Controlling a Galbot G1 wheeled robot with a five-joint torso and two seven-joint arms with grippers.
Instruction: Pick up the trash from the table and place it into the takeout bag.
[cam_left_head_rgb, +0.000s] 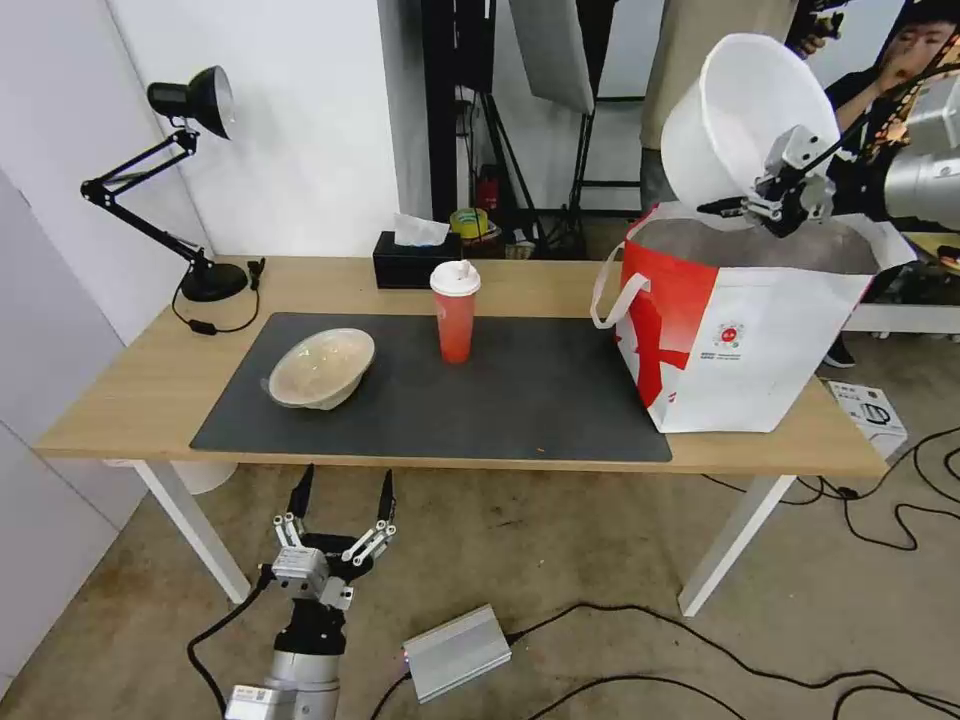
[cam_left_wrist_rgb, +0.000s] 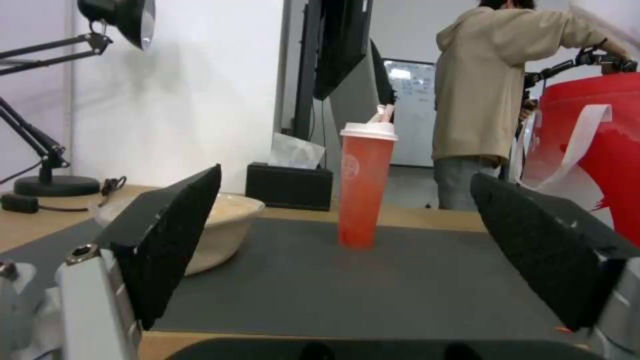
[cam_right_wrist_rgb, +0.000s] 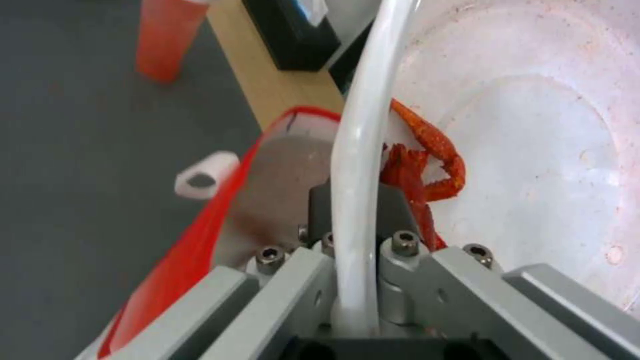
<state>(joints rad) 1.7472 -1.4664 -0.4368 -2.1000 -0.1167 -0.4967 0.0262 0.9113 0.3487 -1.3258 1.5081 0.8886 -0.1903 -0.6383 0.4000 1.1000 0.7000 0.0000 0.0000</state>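
My right gripper (cam_left_head_rgb: 765, 203) is shut on the rim of the big white bowl (cam_left_head_rgb: 740, 115), holding it tilted in the air above the open mouth of the red-and-white takeout bag (cam_left_head_rgb: 735, 335). In the right wrist view the bowl's rim (cam_right_wrist_rgb: 360, 150) runs between the jaws and red scraps (cam_right_wrist_rgb: 420, 165) lie inside the bowl. The red drink cup (cam_left_head_rgb: 455, 312) stands upright on the dark mat (cam_left_head_rgb: 500, 400). A beige bowl (cam_left_head_rgb: 322, 367) rests on the mat's left part. My left gripper (cam_left_head_rgb: 340, 515) hangs open in front of the table's front edge, level with the cup (cam_left_wrist_rgb: 363, 185).
A black desk lamp (cam_left_head_rgb: 190, 190) stands at the table's back left and a black tissue box (cam_left_head_rgb: 415, 260) at the back middle. Cables and a silver box (cam_left_head_rgb: 455, 652) lie on the floor. The table (cam_left_head_rgb: 130, 390) has white legs.
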